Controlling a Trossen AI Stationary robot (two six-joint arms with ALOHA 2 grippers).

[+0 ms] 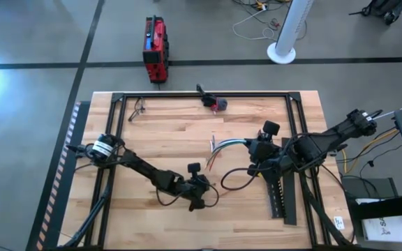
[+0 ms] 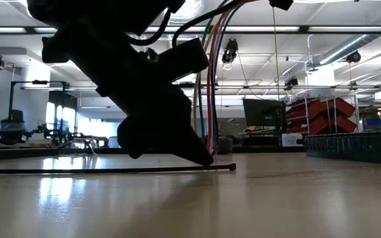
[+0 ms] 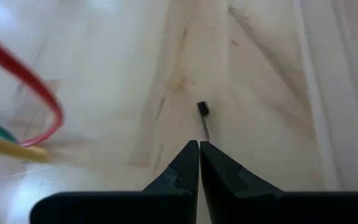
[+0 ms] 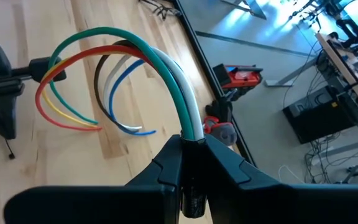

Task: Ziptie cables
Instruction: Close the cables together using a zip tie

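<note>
Green, white, red, yellow and blue, the cables arc up out of the right gripper, whose two dark fingers are pinched tight around the bundle's gathered end. Seen from above, that right gripper sits right of the table's middle, and the cables fan out leftward from it over the pale wooden table, their loose ends spread apart. Down at the near edge, left of centre, the left gripper is low over the boards with its fingers pressed together, a thin black zip-tie strap held between them. Its own wrist camera shows the closed left gripper pointing at a small black zip-tie head lying on the wood just beyond the tips, the thin strap running from it back toward the fingers. From table height the black zip tie lies flat along the surface, with an arm's dark bulk above it and the cables hanging down beside it.
</note>
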